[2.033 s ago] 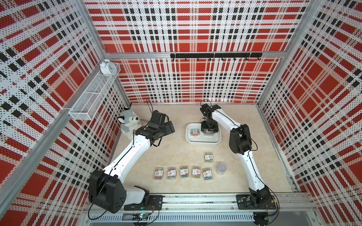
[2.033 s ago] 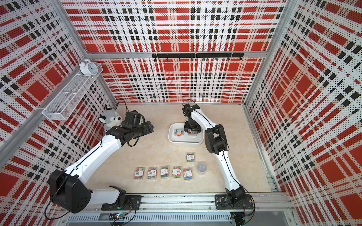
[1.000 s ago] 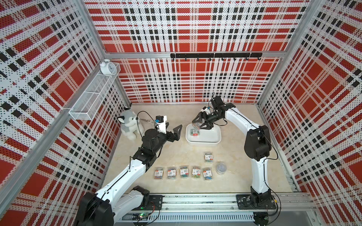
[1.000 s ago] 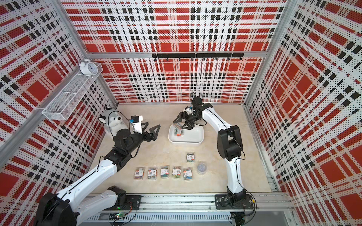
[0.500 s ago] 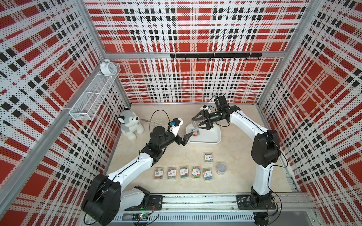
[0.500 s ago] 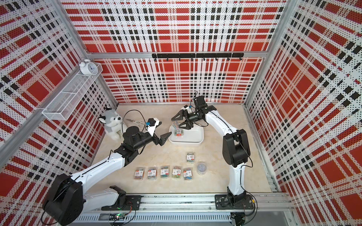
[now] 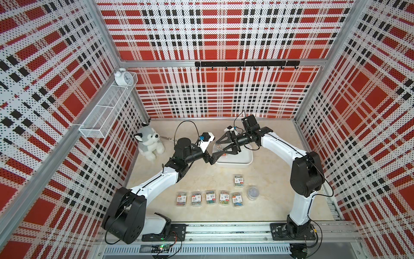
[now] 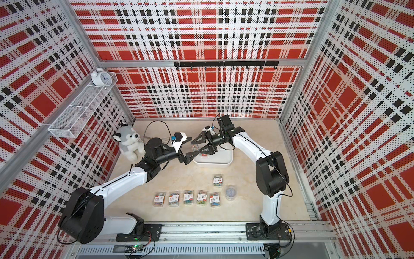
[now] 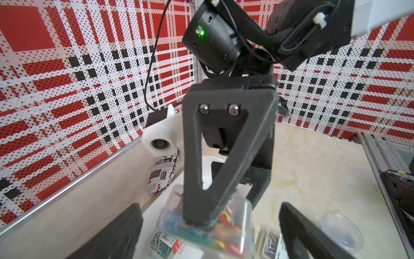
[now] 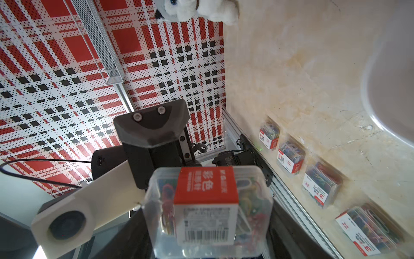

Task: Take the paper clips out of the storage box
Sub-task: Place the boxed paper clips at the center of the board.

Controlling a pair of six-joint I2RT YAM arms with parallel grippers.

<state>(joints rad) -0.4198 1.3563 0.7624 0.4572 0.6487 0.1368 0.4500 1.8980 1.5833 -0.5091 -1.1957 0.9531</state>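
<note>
Held clip case [image 10: 206, 208]: pinched in right tool [image 7: 220, 148], above storage box [image 7: 235, 164], at its end towards the left arm.
Left tool [image 9: 210, 205]: spread, fingers flanking that case.
Second case [image 9: 165, 243]: inside box.
Six cases [image 7: 211, 198], round tub [image 7: 253, 192]: on bench [image 7: 268, 179], near side of box.

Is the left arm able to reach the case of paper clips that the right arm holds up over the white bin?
Probably yes: the left tool is open and flanks the case held by the right tool above the storage box; nothing stands between them.
</note>
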